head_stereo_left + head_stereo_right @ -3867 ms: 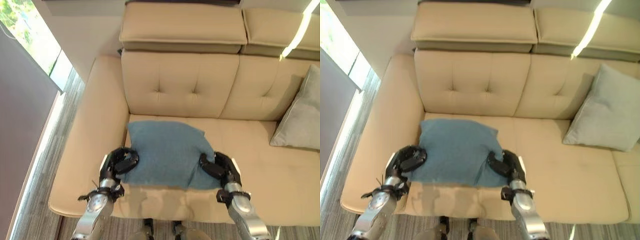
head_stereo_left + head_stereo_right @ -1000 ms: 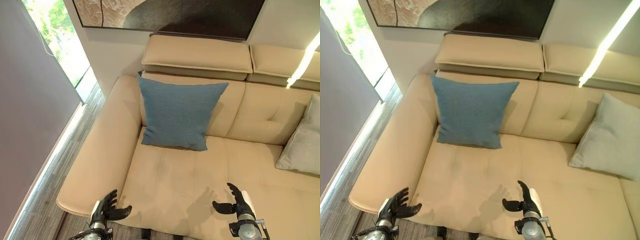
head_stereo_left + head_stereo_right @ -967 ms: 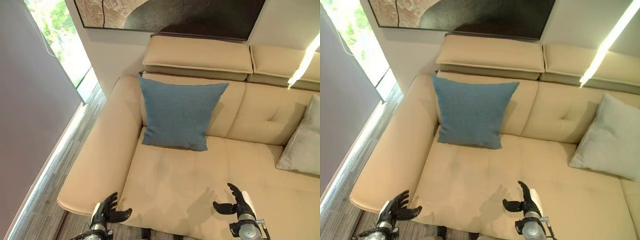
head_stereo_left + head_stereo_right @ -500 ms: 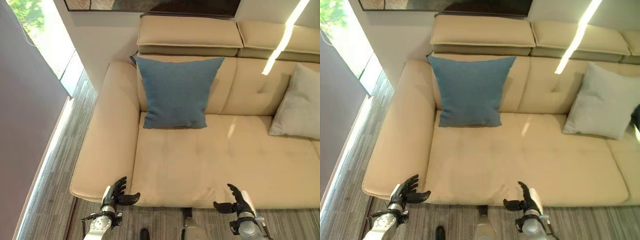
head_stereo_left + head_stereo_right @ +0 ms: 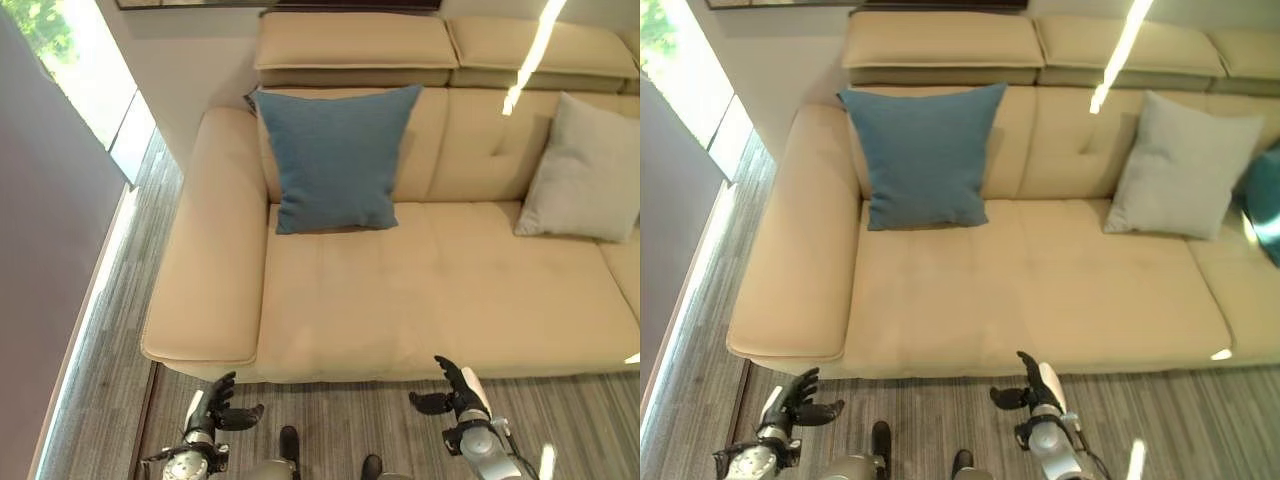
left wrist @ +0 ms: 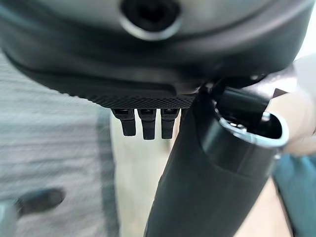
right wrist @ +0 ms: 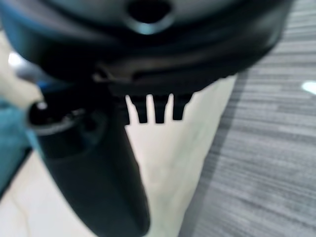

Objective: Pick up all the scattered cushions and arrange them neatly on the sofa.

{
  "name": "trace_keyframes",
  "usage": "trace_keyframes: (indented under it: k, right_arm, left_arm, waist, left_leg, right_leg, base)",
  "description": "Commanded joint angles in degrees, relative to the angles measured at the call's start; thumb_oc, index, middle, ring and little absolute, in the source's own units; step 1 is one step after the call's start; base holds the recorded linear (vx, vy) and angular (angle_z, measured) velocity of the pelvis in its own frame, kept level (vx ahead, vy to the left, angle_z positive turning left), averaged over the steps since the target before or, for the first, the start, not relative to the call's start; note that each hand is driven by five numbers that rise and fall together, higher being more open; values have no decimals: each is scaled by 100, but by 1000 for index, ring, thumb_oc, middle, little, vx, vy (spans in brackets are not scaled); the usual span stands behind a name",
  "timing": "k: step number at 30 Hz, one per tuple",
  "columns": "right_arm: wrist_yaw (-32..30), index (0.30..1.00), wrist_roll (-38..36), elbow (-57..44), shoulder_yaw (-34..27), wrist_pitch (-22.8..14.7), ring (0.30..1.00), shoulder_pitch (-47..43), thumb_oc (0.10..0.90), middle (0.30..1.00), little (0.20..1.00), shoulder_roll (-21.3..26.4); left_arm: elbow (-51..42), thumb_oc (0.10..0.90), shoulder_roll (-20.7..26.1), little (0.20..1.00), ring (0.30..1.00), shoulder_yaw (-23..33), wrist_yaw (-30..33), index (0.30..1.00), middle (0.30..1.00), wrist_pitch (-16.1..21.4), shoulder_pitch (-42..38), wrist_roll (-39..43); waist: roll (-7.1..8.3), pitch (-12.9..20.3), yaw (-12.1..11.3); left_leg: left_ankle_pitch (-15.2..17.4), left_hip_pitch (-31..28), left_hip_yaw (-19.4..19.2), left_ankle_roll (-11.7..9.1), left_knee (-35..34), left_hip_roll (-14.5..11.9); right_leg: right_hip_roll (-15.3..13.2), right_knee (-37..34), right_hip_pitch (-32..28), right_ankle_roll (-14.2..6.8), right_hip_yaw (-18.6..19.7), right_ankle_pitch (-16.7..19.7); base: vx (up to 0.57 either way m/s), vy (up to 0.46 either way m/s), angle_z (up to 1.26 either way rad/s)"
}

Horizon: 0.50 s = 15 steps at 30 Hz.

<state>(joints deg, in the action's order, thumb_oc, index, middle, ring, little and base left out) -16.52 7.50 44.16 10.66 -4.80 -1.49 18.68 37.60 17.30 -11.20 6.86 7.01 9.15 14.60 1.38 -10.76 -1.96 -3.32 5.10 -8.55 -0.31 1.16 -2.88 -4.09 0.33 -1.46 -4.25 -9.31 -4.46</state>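
The blue cushion (image 5: 335, 158) was held up above the seat between both hands a few seconds ago. Now it stands up against the back of the sofa (image 5: 420, 290), far ahead of the fingers. The left hand (image 5: 222, 415) and right hand (image 5: 455, 397) have let go and pulled back over the floor (image 5: 110, 330), fingers spread and holding nothing. So this cushion looks done. It is square, soft and smooth. A grey cushion (image 5: 580, 165) leans further along, and a teal cushion (image 5: 1262, 200) peeks in beyond it.
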Motion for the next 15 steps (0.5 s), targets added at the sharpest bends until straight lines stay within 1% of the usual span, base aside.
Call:
trace_keyframes:
  k: [1,2,3,4,5,6,9,10,11,15]
  right_arm:
    - [-268,900,-177,-293,-139,-255,900,18,800,900,900,264]
    - [-275,900,-179,-306,-145,-260,900,43,800,900,900,274]
    - [-286,900,-202,-227,-115,-257,900,36,800,900,900,282]
    - [-287,900,-203,-226,-116,-258,900,34,800,900,900,283]
    - [-328,900,-209,-122,-98,-248,900,-24,800,900,900,310]
    - [-329,900,-209,-120,-99,-249,900,-26,800,900,900,310]
    - [-303,900,-220,57,-45,-241,900,-70,800,900,900,346]
    - [-287,900,-217,97,-30,-231,900,-74,800,900,900,348]
    - [-294,900,-209,191,-18,-205,900,-67,800,900,900,385]
    - [-287,900,-220,279,-56,-106,900,-85,800,900,900,331]
  left_arm:
    - [-264,800,106,900,900,72,24,900,900,240,-336,65]
    - [-266,800,93,900,900,49,23,900,900,226,-363,76]
    - [-280,800,68,900,900,-42,34,900,900,228,-432,73]
    - [-279,800,67,900,900,-43,35,900,900,228,-435,73]
    - [-347,800,62,900,900,-137,43,900,900,241,-503,13]
    - [-347,800,61,900,900,-137,43,900,900,241,-505,13]
    - [-389,800,-7,900,900,-175,41,900,900,270,-520,24]
    - [-361,800,-46,900,900,-186,47,900,900,282,-528,30]
    - [-269,800,-113,900,900,-322,31,900,900,267,-590,-10]
    - [-163,800,-102,900,900,-529,16,900,900,213,-768,-181]
  waist:
    - [248,299,192]
    - [237,256,220]
    - [224,178,240]
    - [223,174,240]
    - [231,113,230]
    - [227,110,234]
    - [239,118,211]
    - [209,119,195]
    - [138,143,262]
    - [97,119,395]
  left_leg:
    - [679,278,616,-3,403,239]
    - [649,315,637,-41,474,223]
    - [612,364,838,-121,558,235]
    - [614,363,840,-122,561,235]
    - [696,431,1306,-173,691,357]
    - [703,433,1312,-173,701,356]
    - [971,319,1960,-212,879,515]
    - [1019,229,2076,-218,855,528]
    - [1037,180,2091,-181,781,540]
    - [1040,73,1826,-55,635,549]
  right_leg:
    - [52,-128,122,-215,190,-131]
    - [62,-175,99,-199,188,-115]
    - [69,-166,131,-150,238,-63]
    - [70,-164,130,-150,237,-64]
    - [56,-164,215,-154,329,21]
    - [57,-165,210,-154,324,19]
    - [19,-173,321,-193,618,158]
    - [23,-175,333,-204,692,175]
    - [8,-153,392,-255,818,209]
    - [-65,-49,593,-354,1064,327]
  base:
    - [-88,-97,1]
    - [-132,-67,16]
    - [-103,-36,16]
    - [-155,-18,6]
    - [-82,3,-20]
    - [-114,11,-43]
    - [-37,73,-62]
    - [-4,198,-106]
    - [22,206,-114]
    - [-7,207,-63]
